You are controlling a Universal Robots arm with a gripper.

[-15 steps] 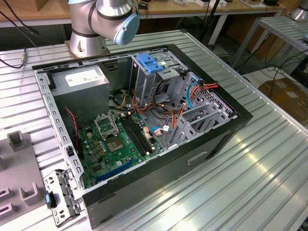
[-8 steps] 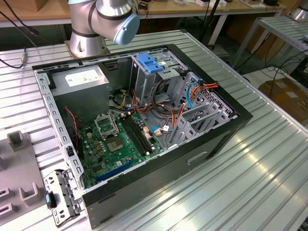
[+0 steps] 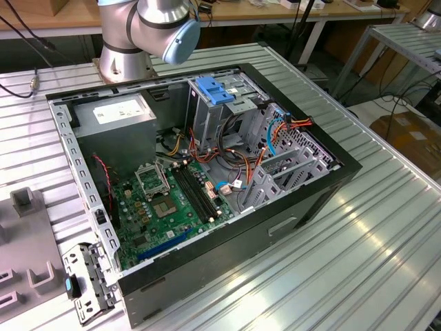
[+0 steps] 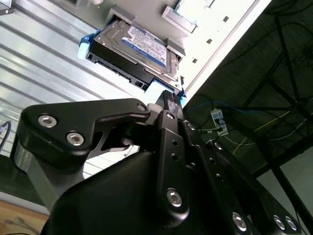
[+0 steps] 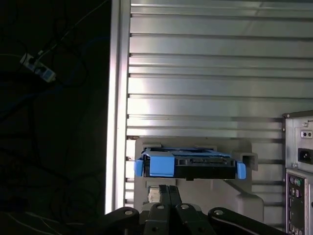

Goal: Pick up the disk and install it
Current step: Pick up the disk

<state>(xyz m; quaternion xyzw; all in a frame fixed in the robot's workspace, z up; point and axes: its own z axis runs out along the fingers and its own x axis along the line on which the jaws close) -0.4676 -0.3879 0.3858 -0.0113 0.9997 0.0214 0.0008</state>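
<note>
Ribbed tabletop (image 5: 195, 73). Open computer case (image 3: 227, 256), disk outside it.
Disk (image 5: 195, 166) upright in grey holder (image 5: 220, 196), near tabletop edge.
Judged dense, rigid, smooth, shock-sensitive: grip across blue rails (image 5: 160, 166).
Tool (image 5: 166, 190) closed, empty, just short of disk.

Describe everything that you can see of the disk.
The disk is a flat rectangular drive with a silver-grey metal top, a blue-and-white label and a black connector edge. Blue plastic rails frame its sides. It stands upright in a pale grey holder on the ribbed metal table, near the table's edge. The gripper is close to its connector edge, seemingly apart from it.
</note>
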